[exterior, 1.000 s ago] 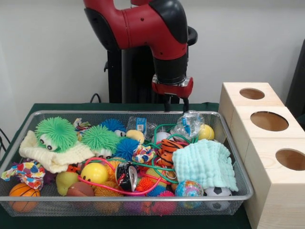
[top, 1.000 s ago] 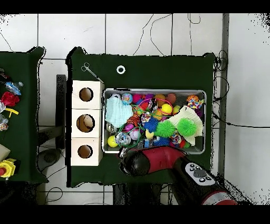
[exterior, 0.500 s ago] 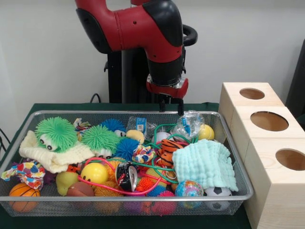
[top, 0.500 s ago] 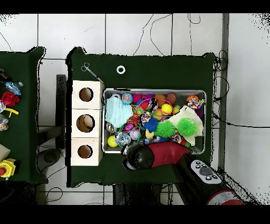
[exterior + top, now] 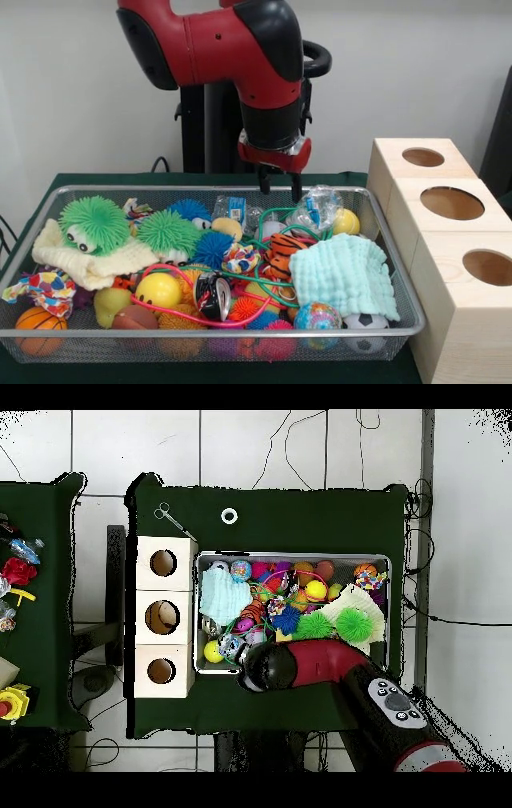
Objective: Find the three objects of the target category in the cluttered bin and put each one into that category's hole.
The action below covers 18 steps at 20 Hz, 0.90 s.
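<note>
Many toys and two cloths fill the wire bin (image 5: 400, 308).

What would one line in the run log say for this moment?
phase: searching | end effector: open, empty, above wire bin far edge | wooden box holes: nothing visible inside

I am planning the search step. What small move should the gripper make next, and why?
Probably move right and toward the near side of the bin, toward the crumpled plastic bottle. The gripper hangs open and empty above the far side of the bin, just left of and behind the crumpled plastic bottle, and touches nothing yet.
</note>
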Motion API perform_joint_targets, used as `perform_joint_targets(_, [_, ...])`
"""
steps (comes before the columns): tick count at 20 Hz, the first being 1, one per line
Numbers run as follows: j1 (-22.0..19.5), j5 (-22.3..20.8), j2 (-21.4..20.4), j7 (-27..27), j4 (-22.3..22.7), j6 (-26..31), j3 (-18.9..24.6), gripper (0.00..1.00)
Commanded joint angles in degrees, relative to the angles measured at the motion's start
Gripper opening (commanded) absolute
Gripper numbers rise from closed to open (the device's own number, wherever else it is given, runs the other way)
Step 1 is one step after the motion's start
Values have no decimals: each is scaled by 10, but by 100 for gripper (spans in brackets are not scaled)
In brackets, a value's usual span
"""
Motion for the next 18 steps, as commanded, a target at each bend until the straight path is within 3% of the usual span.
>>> perform_joint_targets(1, [9,31,-12,-4,-106,27,23,100])
perform_joint_targets(11, [79,87,2,96,-139,-9,-17,100])
perform_joint_targets(18, [109,131,7,103,-140,-12,-34,100])
